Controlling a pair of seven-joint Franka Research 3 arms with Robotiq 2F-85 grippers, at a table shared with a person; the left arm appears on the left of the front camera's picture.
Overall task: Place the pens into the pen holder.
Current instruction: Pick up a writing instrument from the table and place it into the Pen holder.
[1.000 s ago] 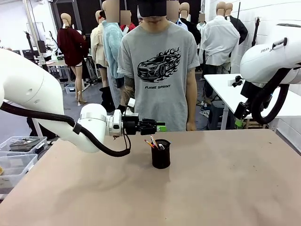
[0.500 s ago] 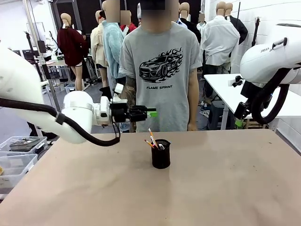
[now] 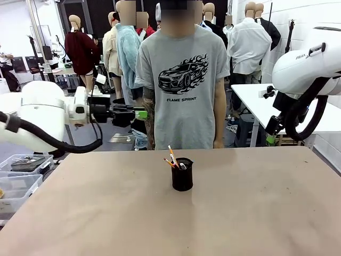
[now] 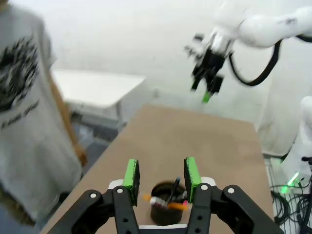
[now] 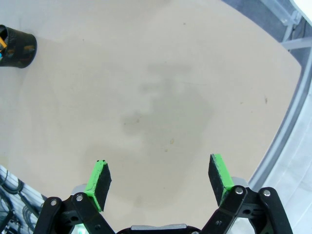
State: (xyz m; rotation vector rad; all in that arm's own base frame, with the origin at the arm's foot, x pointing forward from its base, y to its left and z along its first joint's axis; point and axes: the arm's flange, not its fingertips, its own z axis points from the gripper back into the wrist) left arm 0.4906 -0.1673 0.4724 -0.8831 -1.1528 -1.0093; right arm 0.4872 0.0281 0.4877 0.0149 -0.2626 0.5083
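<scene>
Pen holder (image 3: 182, 176) upright mid-table (image 3: 240, 213), pens (image 3: 173, 159) standing inside, tips poking out; only orange one clear, others hard to tell apart. Left gripper (image 3: 139, 113) high over the table's far left, jaws partly parted, nothing between pads (image 4: 131, 174). Right gripper (image 5: 161, 179) spread wide, empty, above bare table; holder cut off at frame corner there. Person (image 3: 184, 80) stands behind table.

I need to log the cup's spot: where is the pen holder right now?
In the front view the pen holder stands upright near the table's middle, toward the person's side, pens inside, below and right of the left gripper.
</scene>
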